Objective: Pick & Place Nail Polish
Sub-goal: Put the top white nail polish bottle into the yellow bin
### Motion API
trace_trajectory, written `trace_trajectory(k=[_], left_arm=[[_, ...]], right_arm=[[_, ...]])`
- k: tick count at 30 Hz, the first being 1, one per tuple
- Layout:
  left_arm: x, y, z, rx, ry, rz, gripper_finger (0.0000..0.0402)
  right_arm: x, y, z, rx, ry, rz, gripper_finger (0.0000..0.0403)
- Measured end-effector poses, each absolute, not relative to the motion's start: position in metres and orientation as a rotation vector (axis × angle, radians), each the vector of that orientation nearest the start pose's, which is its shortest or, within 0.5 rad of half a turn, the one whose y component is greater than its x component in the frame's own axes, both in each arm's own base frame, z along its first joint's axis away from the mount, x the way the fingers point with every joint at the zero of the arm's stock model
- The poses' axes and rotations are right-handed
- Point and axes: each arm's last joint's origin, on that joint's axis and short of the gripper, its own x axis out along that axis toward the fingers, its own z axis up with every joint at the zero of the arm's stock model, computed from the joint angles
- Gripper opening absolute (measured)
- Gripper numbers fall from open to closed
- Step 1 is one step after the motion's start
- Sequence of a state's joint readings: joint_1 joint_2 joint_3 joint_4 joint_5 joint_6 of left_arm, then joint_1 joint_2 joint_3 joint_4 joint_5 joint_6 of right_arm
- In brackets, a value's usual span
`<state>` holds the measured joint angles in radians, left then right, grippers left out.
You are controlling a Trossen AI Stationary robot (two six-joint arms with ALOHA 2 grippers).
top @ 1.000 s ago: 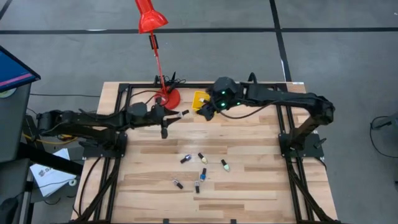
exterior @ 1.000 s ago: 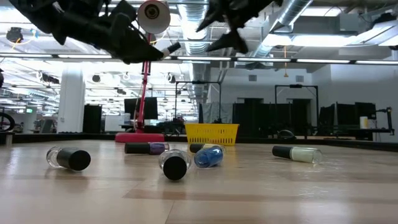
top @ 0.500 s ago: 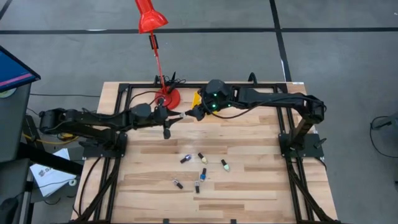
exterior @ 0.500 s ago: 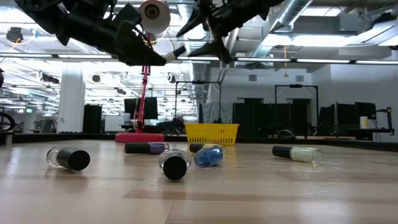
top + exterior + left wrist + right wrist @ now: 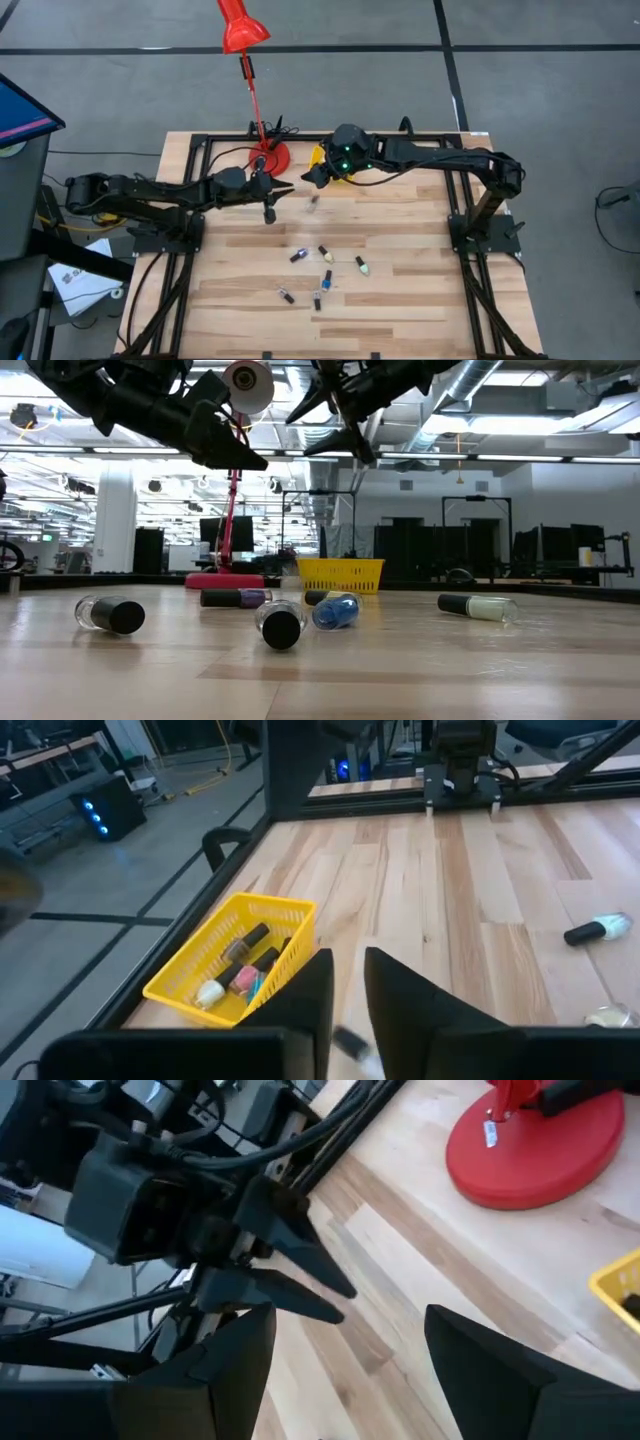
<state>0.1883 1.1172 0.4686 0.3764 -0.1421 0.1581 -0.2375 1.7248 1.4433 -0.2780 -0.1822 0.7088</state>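
— So, how far along are we on the table (image 5: 420, 300)?

— Partway, I'd judge. Both arms reach in over its far side. The left gripper (image 5: 283, 187) and the right gripper (image 5: 310, 177) hang nose to nose, near the red lamp base (image 5: 270, 157).

— Holding anything?

— No. The right one's fingers (image 5: 240, 1355) are spread wide and empty. The left one's are slightly parted with nothing between them.

— And the yellow bin (image 5: 185, 980)?

— It sits just beside the right gripper, with several bottles (image 5: 240, 970) already inside.

— What's left?

— Six loose bottles of nail polish (image 5: 324, 251) lie on their sides mid-table, well apart from the bin. One more blurred bottle (image 5: 314, 200) shows just below the grippers, gripped by neither. Whether it rests on the wood, I cannot tell.
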Motion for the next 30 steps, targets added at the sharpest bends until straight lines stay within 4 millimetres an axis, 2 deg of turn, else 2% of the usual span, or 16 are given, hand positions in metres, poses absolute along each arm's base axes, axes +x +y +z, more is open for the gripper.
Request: trace_trajectory(k=[7,12,16,20,24,27,30], left_arm=[[0.224,0.047,0.215,0.137,0.298,0.308,0.0008],[0.224,0.047,0.213,0.117,0.302,0.310,0.0017],[0.223,0.047,0.209,0.087,0.347,0.311,0.0056],[0.220,0.047,0.201,0.093,0.435,0.343,0.0111],[0.226,0.051,0.189,0.099,0.488,0.375,0.0171],[0.232,0.056,0.169,0.092,0.574,0.385,0.0213],[0.239,0.062,0.153,0.083,0.630,0.400,0.0245]], right_arm=[[0.379,-0.083,0.294,0.752,0.630,-0.257,0.0248],[0.376,-0.080,0.290,0.728,0.678,-0.256,0.0248],[0.374,-0.080,0.295,0.692,0.669,-0.265,0.0248],[0.370,-0.079,0.291,0.660,0.727,-0.269,0.0248],[0.367,-0.077,0.291,0.654,0.750,-0.267,0.0248],[0.359,-0.073,0.300,0.646,0.752,-0.256,0.0248],[0.347,-0.067,0.320,0.633,0.714,-0.235,0.0248]])
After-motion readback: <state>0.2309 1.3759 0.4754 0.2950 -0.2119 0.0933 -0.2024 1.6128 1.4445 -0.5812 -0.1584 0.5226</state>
